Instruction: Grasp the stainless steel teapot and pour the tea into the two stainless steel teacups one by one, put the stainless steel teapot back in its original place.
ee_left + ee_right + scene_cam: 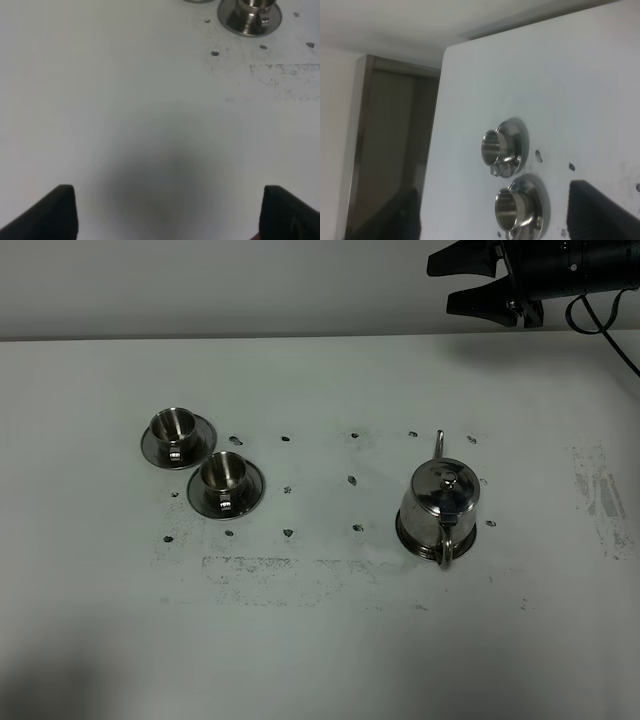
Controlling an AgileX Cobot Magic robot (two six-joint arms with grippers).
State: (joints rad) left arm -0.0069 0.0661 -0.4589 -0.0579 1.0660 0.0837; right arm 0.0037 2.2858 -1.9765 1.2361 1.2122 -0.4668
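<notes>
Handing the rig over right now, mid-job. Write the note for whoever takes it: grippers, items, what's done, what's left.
Left gripper: open, empty, over bare table.
Right gripper: open, empty, raised at the table's far right.
Teapot: upright, right of centre, handle toward the near edge, ungrasped.
Far teacup and near teacup: upright, close together on the left.
Done: nothing evident; whether the cups hold tea cannot be told.
Left: grasp teapot, pour into each cup, set it back.

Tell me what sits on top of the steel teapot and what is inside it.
A knobbed lid sits closed on top of the teapot. The inside cannot be seen: the lid covers the opening, so whether it holds tea cannot be told.
</notes>
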